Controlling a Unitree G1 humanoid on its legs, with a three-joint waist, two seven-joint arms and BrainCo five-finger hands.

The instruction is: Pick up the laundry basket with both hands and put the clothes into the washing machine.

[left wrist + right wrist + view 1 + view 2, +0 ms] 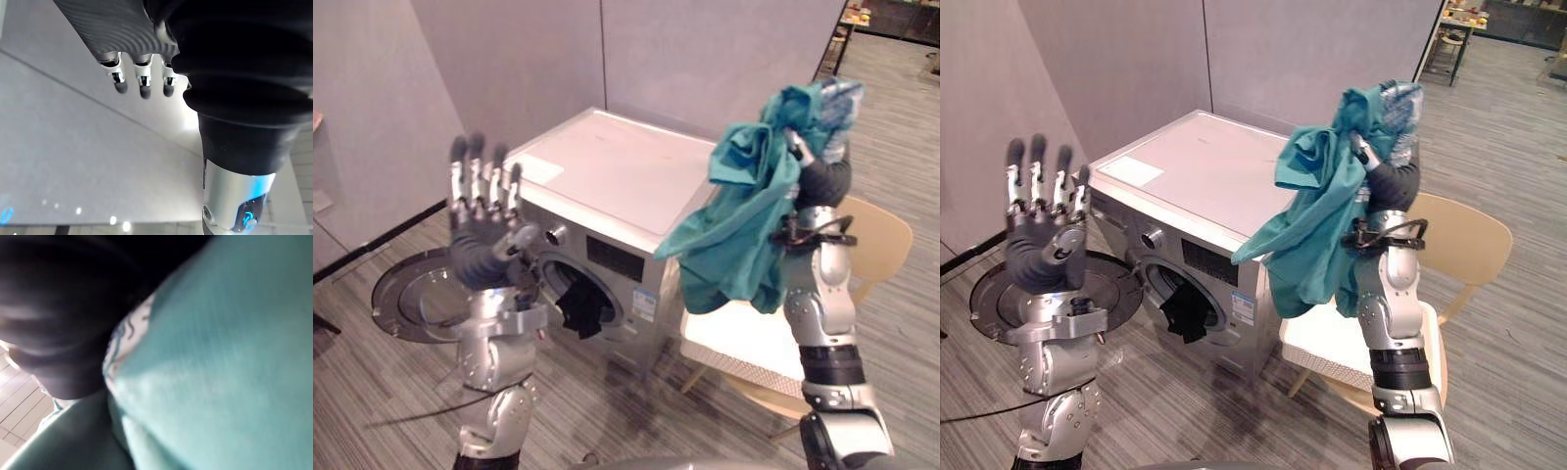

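Eye views: light is even, diffuse and from overhead; the room is bright. The washer (pixel 607 166) top returns a pale sheen, close to washed out, while its drum opening (pixel 602 289) stays dark. The basket (pixel 744 343) interior is burnt to plain white. Soft, edgeless shadows lie on the floor (pixel 401 382) beneath the washer and the chair (pixel 886 235). Folds of the cloth (pixel 754 215) carry mild shading.

Left wrist view: the left hand (pixel 234 63) is backlit and nearly black. A glare patch sits on the wall (pixel 73 161) just beyond it, with small bright specks apart from it.

Right wrist view: the right hand (pixel 54 308) is a dark mass without detail. The cloth, very close, is brightly lit and blurred.
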